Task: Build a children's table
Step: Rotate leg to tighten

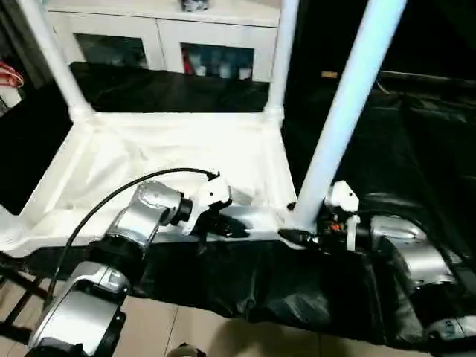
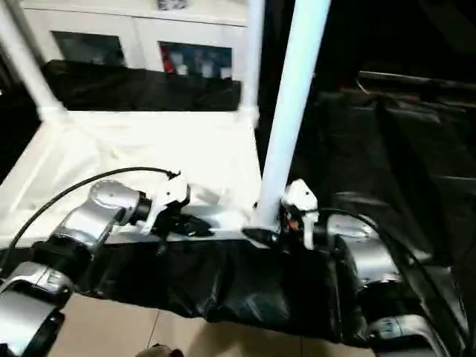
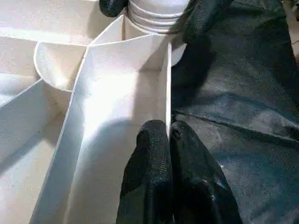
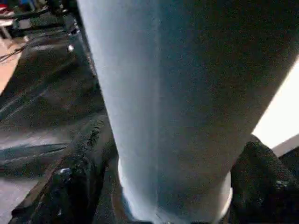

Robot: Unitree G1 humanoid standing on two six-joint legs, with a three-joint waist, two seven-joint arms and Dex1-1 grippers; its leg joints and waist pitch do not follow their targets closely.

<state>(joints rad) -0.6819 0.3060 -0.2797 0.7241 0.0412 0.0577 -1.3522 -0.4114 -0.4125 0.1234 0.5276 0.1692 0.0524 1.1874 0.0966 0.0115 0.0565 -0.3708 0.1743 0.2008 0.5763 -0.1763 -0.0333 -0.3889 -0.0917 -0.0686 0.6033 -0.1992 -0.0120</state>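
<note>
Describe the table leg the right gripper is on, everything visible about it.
The leg is a long, round, smooth white plastic tube, slightly tapered, standing nearly upright and leaning a little to the right. Its ringed base sits in the near right corner socket of the upside-down table top. The right gripper clasps it just above the socket, one black finger on each side. Its upper end runs out of view.

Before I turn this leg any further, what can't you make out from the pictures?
- Near-right long white tapered leg: its top is cut off by the upper edge of the head views.
- Whether it sits fully in the corner socket of the white ribbed tabletop: the right gripper hides the base.
- Near-left corner of the tabletop: cut off at the left edge of the left eye view.
- Left gripper pinches the tabletop's rim.
</note>
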